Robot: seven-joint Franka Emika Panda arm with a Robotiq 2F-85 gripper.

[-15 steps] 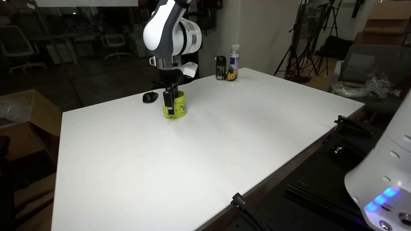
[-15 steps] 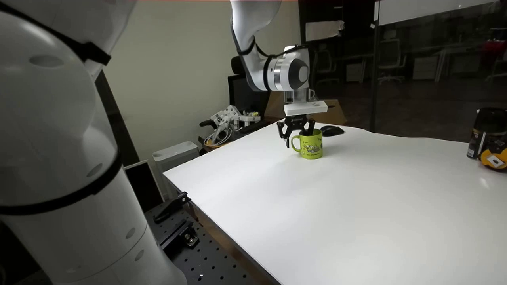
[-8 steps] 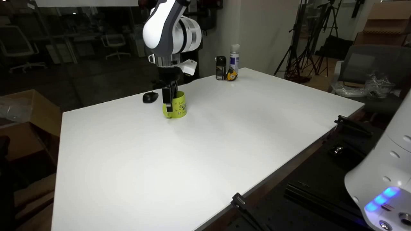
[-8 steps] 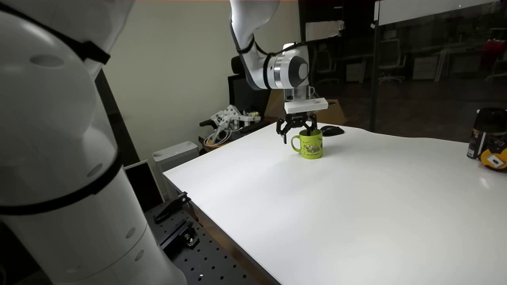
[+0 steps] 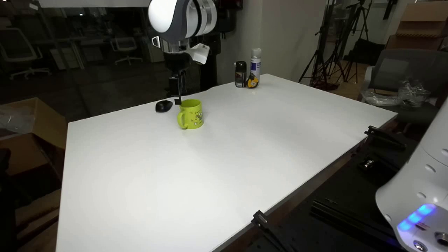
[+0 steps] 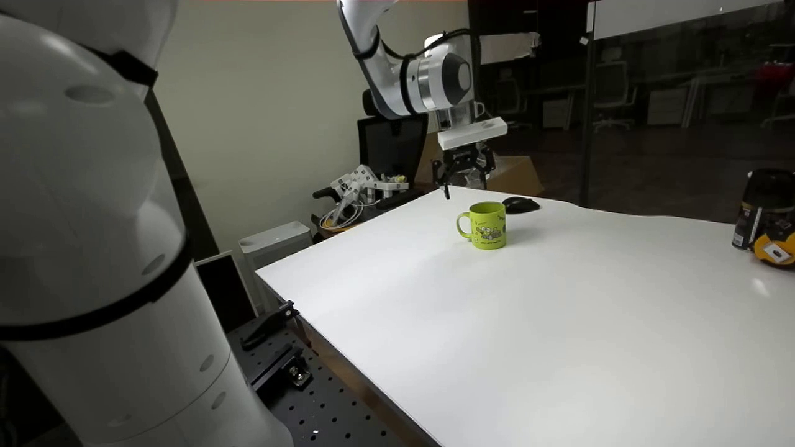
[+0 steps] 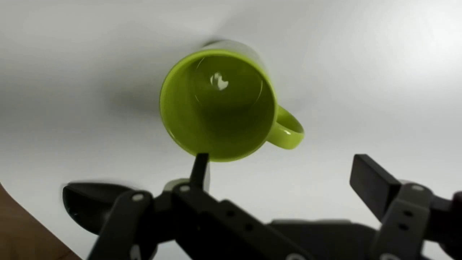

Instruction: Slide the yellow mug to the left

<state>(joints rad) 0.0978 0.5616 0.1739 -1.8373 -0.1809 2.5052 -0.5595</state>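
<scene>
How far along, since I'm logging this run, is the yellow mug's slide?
Probably done: the slide; the yellow mug stayed put on the table as the gripper rose clear. In hand: its retreat, open and empty. Remaining: perhaps only backing further away; these pictures never show the mug sliding.

Free room is found on the bench beside the handle of the yellow mug; between mug and bench edge, the way is partly blocked by the black mouse.

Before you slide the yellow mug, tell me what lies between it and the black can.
Only white tabletop lies between the yellow mug and the black can; both exterior views show that stretch.
</scene>
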